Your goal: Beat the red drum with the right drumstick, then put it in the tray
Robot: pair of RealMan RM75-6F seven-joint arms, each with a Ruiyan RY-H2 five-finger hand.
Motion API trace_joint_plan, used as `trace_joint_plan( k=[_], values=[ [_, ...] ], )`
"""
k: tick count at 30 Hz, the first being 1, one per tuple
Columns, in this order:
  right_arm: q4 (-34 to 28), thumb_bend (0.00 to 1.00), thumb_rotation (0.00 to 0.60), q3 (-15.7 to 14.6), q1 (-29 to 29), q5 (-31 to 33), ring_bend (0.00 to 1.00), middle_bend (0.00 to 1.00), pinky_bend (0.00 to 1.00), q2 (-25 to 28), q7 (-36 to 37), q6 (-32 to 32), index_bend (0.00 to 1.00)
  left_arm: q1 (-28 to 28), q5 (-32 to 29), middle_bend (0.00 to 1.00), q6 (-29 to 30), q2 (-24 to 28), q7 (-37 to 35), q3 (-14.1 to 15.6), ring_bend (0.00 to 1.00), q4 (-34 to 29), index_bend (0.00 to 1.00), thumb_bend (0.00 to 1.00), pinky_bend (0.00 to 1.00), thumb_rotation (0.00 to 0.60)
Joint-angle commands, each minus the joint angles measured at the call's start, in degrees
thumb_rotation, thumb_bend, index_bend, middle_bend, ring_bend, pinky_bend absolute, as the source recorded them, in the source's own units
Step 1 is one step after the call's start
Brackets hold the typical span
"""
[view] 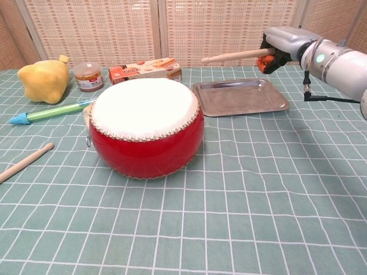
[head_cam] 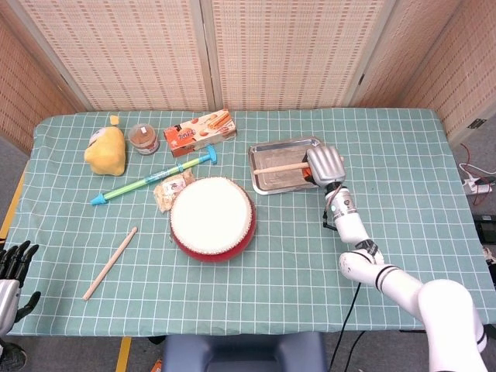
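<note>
The red drum with its white skin stands mid-table. My right hand grips a wooden drumstick by one end. It holds the stick level in the air over the metal tray, tip pointing left. A second drumstick lies on the cloth left of the drum. My left hand sits at the table's lower left corner, fingers apart and holding nothing.
A yellow plush toy, a small jar, a snack box, a green and blue stick toy and a wrapped snack lie behind and left of the drum. Folding screens stand behind the table.
</note>
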Motion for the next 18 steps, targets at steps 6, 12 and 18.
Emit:
trace_joint_plan(
  k=[6, 12, 18],
  values=[
    [21.11, 0.87, 0.6, -0.02, 4.74, -3.8, 0.88, 0.9, 1.0, -10.82, 13.76, -9.34, 1.0, 0.63, -0.18, 0.0, 0.52, 0.48, 0.6, 0.13, 0.0, -0.88, 0.0, 0.25, 0.0, 0.6],
    [27.0, 0.81, 0.6, 0.25, 7.45, -4.64, 0.69, 0.75, 0.8, -13.15, 16.89, -15.15, 0.85, 0.95, -0.48, 0.0, 0.7, 0.58, 0.29, 0.05, 0.0, -0.78, 0.0, 0.25, 0.0, 0.6],
    [30.92, 0.68, 0.6, 1.36, 9.21, -4.41, 0.45, 0.54, 0.58, -14.92, 18.13, -17.97, 0.63, 1.19, -0.8, 0.0, 0.61, 0.57, -0.07, 0.01, 0.0, -0.47, 0.0, 0.25, 0.0, 0.6]
  ],
)
